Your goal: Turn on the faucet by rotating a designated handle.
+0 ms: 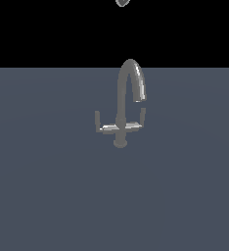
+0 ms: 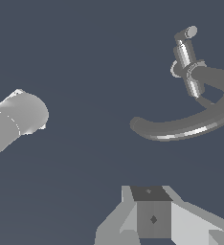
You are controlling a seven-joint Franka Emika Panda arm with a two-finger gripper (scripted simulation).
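Observation:
The faucet (image 1: 120, 112) stands mid-scene on the flat grey floor (image 1: 48, 196), its gooseneck spout arching toward the exterior view's right. The handle (image 1: 99, 125) is the thin lever with an upturned tip on the exterior view's left of the crossbar. Its twin lever (image 1: 141, 120) lies under the spout tip. Only a grey sliver of my gripper (image 1: 122, 2) shows at the top edge, high above the faucet and apart from it. In the wrist view the faucet (image 2: 181, 129) lies far beyond my gripper (image 2: 152, 217). Both crossbar levers show there; which is which is unclear. The jaw gap is not visible.
A thick grey cylinder (image 2: 18, 119), seemingly part of the arm, enters the wrist view at one side. Black background fills the area behind the floor's far edge (image 1: 38, 67) in the exterior view.

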